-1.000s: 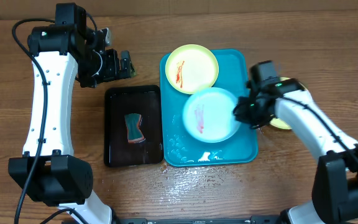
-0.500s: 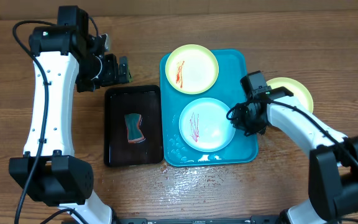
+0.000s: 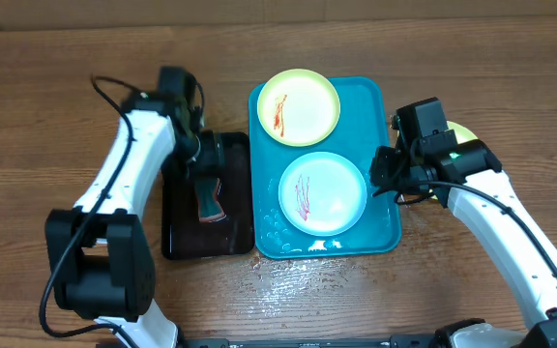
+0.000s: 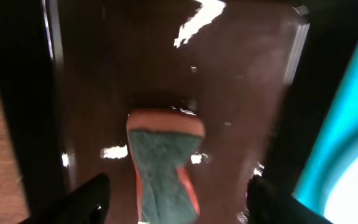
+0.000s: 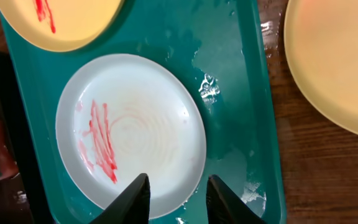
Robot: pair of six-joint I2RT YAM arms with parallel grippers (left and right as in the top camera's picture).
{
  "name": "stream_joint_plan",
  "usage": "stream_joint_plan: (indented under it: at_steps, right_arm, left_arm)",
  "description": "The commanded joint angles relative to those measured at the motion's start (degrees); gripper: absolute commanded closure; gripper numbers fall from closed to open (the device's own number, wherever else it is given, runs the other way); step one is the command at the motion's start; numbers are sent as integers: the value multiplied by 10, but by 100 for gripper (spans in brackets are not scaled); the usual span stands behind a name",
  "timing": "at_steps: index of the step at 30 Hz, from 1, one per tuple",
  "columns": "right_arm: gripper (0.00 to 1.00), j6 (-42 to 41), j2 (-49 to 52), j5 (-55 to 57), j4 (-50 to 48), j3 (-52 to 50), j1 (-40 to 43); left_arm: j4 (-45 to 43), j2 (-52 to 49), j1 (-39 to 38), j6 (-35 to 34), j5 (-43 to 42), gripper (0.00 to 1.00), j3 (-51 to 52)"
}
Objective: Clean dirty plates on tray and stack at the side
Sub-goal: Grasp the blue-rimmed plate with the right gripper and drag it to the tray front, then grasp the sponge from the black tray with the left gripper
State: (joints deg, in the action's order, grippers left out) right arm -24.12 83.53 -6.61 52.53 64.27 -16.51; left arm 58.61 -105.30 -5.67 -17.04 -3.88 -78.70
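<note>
Looking down on a wooden table [image 3: 511,58], a turquoise tray [image 3: 366,126] sits near the centre, with beads of water along its 6 o'clock edge. Two of the plates lie on it. A yellow-green plate [image 3: 299,106] with a red sauce streak fills the tray's 12 o'clock end. A light blue plate [image 3: 323,192], whitish in the middle and marked with thin red smears, lies flat in the 6 o'clock half. A second yellow-green plate [image 5: 337,62] rests on the bare wood at 3 o'clock of the tray, off it. From overhead it is largely hidden under the right arm.

Just beside the tray at 9 o'clock is a smaller black tray [image 3: 177,227], glossy and wet-looking. A sponge [image 4: 163,158] with a teal top and orange sides lies in its middle.

The left gripper [image 4: 179,193] hangs directly over the black tray. Its jaws are spread wide, one dark finger on each side of the sponge, with a visible gap on both sides, gripping nothing.

The right gripper [image 5: 178,190] is at the tray's 3 o'clock edge, over the blue plate's rim. Its jaws are parted only narrowly. The plate lies flat on the tray below them, and nothing is held between the fingers [image 5: 135,199].
</note>
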Motion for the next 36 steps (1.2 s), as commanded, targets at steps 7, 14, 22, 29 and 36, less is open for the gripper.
stream_joint_plan:
  at_steps: [7, 14, 22, 29, 36]
  right_arm:
    - [68, 6, 0, 1, 3, 6, 0]
    - [68, 5, 0, -1, 4, 6, 0]
    - [69, 5, 0, -5, 9, 6, 0]
    - [69, 6, 0, -5, 14, 6, 0]
    - [69, 6, 0, -5, 18, 6, 0]
  left_arm:
    - [-149, 3, -1, -31, 37, 63, 123]
    - [-169, -12, -2, -19, 26, 66, 138]
    - [-158, -28, -4, -7, -11, 96, 131]
    - [-32, -27, 4, 4, -12, 72, 16]
    - [48, -27, -4, 3, -17, 41, -24]
